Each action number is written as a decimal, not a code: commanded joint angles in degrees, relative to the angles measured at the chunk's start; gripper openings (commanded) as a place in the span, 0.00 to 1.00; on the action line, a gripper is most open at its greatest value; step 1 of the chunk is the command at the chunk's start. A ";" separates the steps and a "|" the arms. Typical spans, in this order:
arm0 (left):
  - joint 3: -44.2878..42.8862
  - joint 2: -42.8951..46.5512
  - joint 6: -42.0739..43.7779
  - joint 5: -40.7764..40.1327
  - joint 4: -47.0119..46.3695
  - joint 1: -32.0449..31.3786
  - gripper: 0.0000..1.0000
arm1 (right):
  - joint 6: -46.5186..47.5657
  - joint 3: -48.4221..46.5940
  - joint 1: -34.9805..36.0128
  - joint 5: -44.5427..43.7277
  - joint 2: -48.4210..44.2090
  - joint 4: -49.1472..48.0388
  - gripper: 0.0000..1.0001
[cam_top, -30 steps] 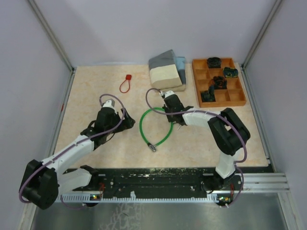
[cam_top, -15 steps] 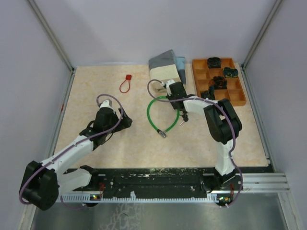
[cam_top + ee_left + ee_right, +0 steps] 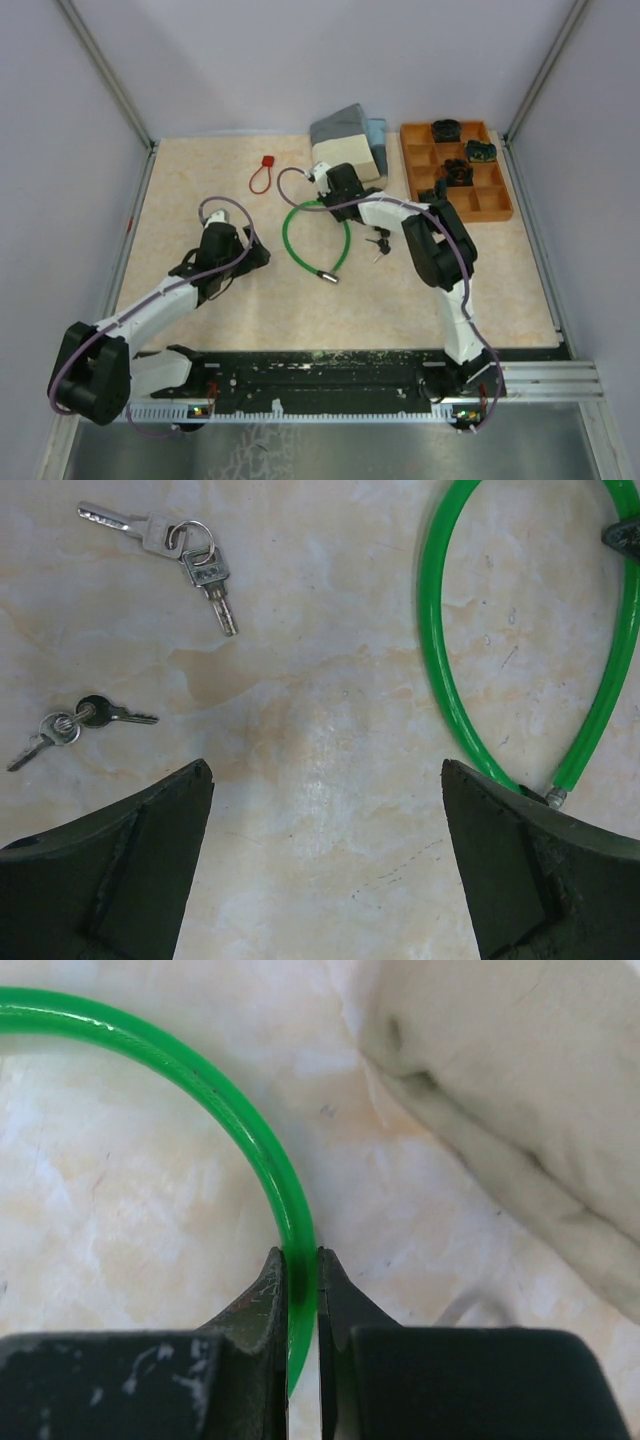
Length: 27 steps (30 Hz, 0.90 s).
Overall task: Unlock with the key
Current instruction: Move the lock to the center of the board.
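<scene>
A green cable lock lies in a loop on the table, its metal end toward the front. My right gripper is shut on the cable at the loop's back edge, the cable pinched between both fingers. Two small bunches of keys lie loose on the table to the right of the loop. In the left wrist view I see a silver pair, a black-headed key and the green cable. My left gripper is open and empty, left of the loop, low over bare table.
A beige and grey folded cloth lies just behind my right gripper, pale in the right wrist view. An orange compartment tray with dark parts is at the back right. A small red loop lock lies at the back left.
My right gripper has dragged the green cable toward the back left, away from the keys, which stay on the table. The left arm has barely moved.
</scene>
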<state>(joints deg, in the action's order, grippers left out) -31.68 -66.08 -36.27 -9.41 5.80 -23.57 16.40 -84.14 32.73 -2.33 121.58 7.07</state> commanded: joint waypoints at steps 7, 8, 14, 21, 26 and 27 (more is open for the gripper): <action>-3.48 -1.32 -1.83 -1.16 3.75 1.38 0.99 | -11.64 -11.01 -0.41 -13.04 5.16 7.20 0.00; -3.68 -1.37 -1.94 -1.60 4.10 1.41 0.99 | -12.93 -10.28 -0.58 -13.58 4.60 7.42 0.00; -6.68 -3.97 -2.63 -4.71 6.44 1.70 0.99 | -19.52 -4.98 -1.91 -15.71 0.26 8.83 0.01; -10.94 -10.61 -1.90 -7.76 7.49 2.57 0.96 | -25.49 3.55 -1.97 -8.12 -9.73 7.09 0.29; -15.81 -17.31 -0.75 -9.02 9.75 4.15 0.91 | -28.78 15.39 -1.89 -2.05 -21.96 0.73 0.42; -16.86 -18.60 -0.73 -9.35 10.24 4.42 0.90 | -29.64 17.81 -1.88 -0.80 -24.54 -0.74 0.43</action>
<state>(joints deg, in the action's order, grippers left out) -44.12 -80.62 -37.91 -16.32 13.50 -20.36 -8.73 -71.90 30.63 -9.06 108.51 13.32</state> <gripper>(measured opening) 0.917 0.409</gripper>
